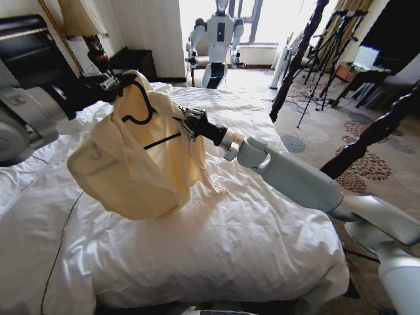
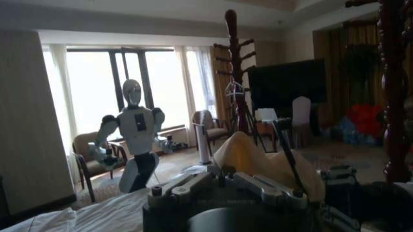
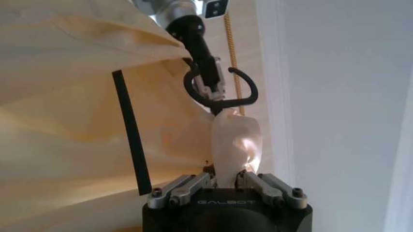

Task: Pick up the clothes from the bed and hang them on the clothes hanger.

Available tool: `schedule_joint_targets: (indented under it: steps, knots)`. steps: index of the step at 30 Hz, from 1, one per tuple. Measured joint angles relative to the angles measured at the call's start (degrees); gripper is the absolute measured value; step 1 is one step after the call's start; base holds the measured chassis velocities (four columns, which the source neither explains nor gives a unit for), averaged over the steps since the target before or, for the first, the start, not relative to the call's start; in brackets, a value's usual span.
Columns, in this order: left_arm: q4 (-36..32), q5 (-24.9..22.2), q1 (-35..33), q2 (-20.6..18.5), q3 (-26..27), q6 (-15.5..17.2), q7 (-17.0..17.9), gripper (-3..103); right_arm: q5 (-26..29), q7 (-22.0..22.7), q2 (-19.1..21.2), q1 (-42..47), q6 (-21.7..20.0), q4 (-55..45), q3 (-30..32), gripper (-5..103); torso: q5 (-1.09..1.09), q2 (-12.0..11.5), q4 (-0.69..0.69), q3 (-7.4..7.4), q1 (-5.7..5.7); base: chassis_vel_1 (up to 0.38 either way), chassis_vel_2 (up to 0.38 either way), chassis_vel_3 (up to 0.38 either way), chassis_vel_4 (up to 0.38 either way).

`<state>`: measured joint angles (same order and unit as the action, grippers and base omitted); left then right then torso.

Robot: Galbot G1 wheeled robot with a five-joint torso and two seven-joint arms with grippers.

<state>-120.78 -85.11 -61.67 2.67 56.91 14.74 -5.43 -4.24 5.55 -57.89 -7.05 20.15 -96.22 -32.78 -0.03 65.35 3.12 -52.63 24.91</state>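
Held above the bed [image 1: 216, 249], the hanger [image 1: 141, 108] hangs by its hook from the left gripper [image 3: 210, 87], jaws clenched on it, while the right gripper [image 1: 187, 121], just beside it, pinches the clothes [image 1: 131, 164] draped over it.

Above the bed [image 1: 249, 236], the left gripper [image 1: 121, 82] at ten o'clock holds the clothes hanger [image 1: 146, 108]; the right gripper [image 1: 187, 123] pinches the cream clothes [image 1: 131, 170] draped over it.

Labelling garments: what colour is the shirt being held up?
Pale cream-yellow clothes, plain, best seen in the head view.
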Motion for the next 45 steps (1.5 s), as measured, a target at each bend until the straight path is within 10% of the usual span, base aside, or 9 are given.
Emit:
schedule_joint_targets:
  steps: [5,15,32,45]
  knots:
    - [-0.36,0.56,0.23,0.6,0.13,2.58,-1.72,1,0.83,0.29,0.09,-0.19,-1.13,-0.02,1.36,7,0.01,0.0,0.0,0.0,0.0,0.0,0.0,0.0,0.0]
    - [0.57,5.04,-1.32,2.29,0.07,4.44,-9.31,38,5.32,1.56,1.76,-0.78,-3.52,-0.47,4.48,7,0.0,0.0,0.0,0.0,0.0,0.0,0.0,0.0,0.0]
    - [5.18,5.41,0.0,6.56,0.6,1.62,1.5,99,10.67,-0.32,7.94,-4.5,-6.89,-1.89,8.57,7,0.0,0.0,0.0,0.0,0.0,0.0,0.0,0.0,0.0]
    - [4.74,5.0,0.63,7.3,1.09,1.8,2.61,100,11.17,0.03,10.04,-3.56,-6.96,-2.93,8.3,7,0.01,0.0,0.0,0.0,0.0,0.0,0.0,0.0,0.0]
